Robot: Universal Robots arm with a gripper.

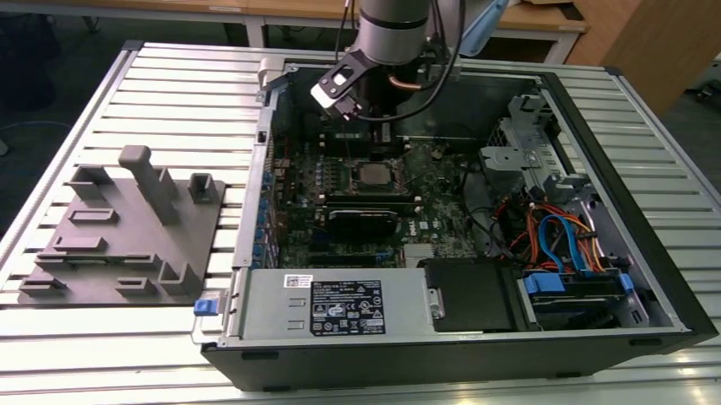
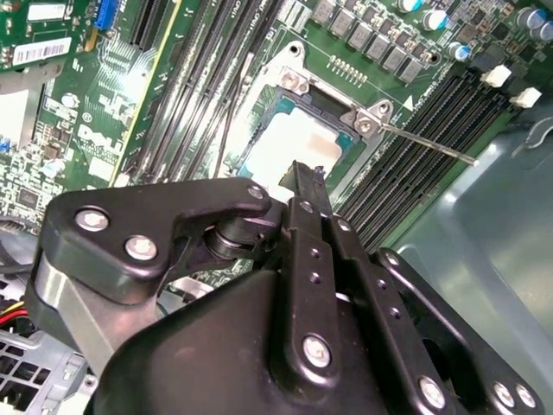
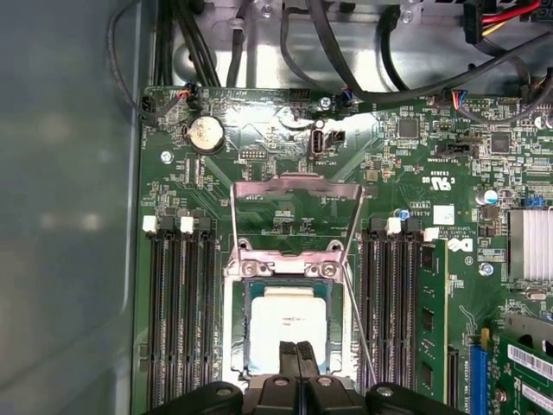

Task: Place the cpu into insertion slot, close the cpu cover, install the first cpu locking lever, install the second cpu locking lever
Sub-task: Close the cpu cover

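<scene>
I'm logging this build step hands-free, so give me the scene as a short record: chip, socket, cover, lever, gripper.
cpu: lying flat in the insertion slot, silver top up
insertion slot: on the green motherboard, between banks of memory slots
cpu cover: swung open, not over the chip
locking lever: thin rod, released, slanting beside the slot
gripper: shut, holding nothing, tips above one edge of the cpu
</scene>
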